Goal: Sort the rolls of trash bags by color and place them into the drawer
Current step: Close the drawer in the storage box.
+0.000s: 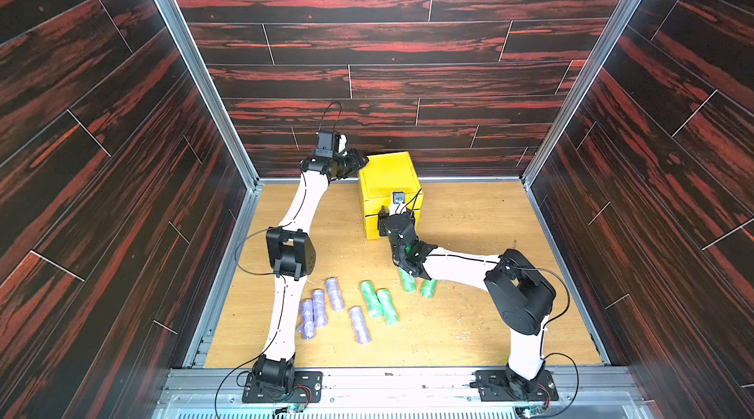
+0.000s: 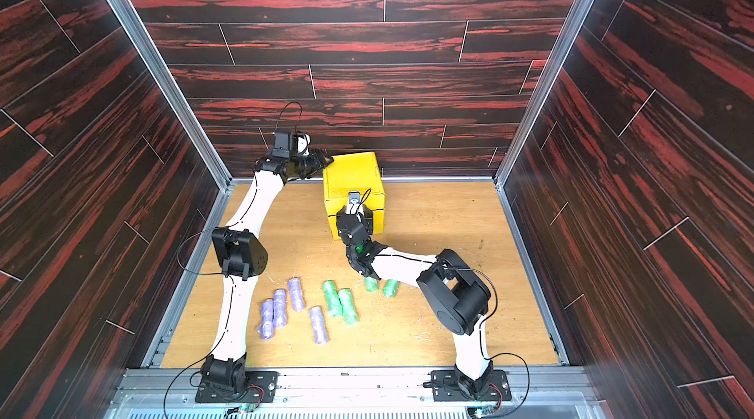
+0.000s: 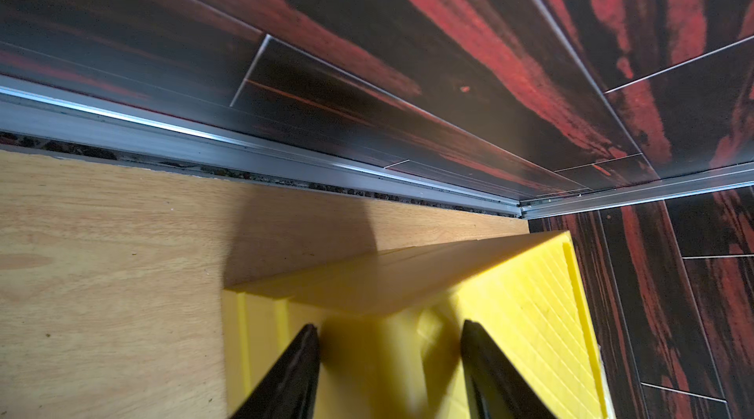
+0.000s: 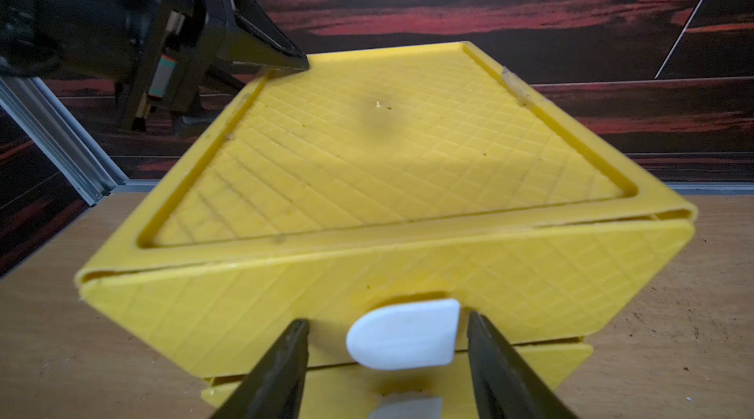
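Note:
The yellow drawer (image 1: 387,184) (image 2: 353,178) stands at the back middle of the wooden floor. My left gripper (image 1: 361,160) (image 3: 389,327) straddles its rear top corner, jaws open around the yellow plastic; one fingertip (image 4: 300,63) rests on the top rim. My right gripper (image 1: 386,213) (image 4: 385,321) is open at the front, its fingers on either side of the top drawer's white handle (image 4: 404,335). Several purple rolls (image 1: 319,307) (image 2: 280,307) and several green rolls (image 1: 369,298) (image 2: 332,298) lie on the floor in front. Two green rolls (image 1: 427,289) are partly under my right forearm.
The left arm's elbow (image 1: 290,251) hangs above the floor beside the purple rolls. The right arm's elbow (image 1: 520,290) stands right of the green rolls. Dark panelled walls with metal rails (image 1: 449,179) close in the floor; the cabinet sits near the back wall.

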{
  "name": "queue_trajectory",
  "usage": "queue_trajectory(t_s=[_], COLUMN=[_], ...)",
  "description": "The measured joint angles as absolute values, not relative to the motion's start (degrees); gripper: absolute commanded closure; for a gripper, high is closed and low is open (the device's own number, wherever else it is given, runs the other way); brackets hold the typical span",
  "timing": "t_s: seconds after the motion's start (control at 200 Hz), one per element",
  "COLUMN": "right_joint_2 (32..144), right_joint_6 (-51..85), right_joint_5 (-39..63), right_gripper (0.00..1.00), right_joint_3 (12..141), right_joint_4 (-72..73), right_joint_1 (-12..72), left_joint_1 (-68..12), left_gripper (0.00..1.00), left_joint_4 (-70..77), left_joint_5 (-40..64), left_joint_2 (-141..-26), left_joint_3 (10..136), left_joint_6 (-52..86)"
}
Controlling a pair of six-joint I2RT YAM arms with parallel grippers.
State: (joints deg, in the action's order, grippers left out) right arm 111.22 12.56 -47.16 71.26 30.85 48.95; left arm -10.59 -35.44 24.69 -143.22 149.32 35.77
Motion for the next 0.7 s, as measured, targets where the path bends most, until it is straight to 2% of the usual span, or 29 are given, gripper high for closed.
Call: queue_trajectory(t_s=[0.451,0.556,0.701], right_joint_2=[111.2,104.8,90.3], right_joint_6=[10.2,4.8,-5.3], right_joint_5=[-44.8,-40.9,-35.6], right_gripper=[0.34,0.32,0.34], right_joint_3=[71.5,62.0,47.7], right_joint_4=[30.2,33.3,36.9], right_joint_1=[48.5,48.9,51.0], left_joint_1=[-11.0,-11.0,-11.1], left_gripper=[0.42,0.42,0.42], left_joint_4=[-35.6,-35.7,-36.3], left_joint_5=[24.4,24.4,24.3], left_joint_2=[-143.1,-143.0,-143.0], left_joint_3=[149.1,149.1,149.5], left_joint_6=[35.1,34.9,34.5])
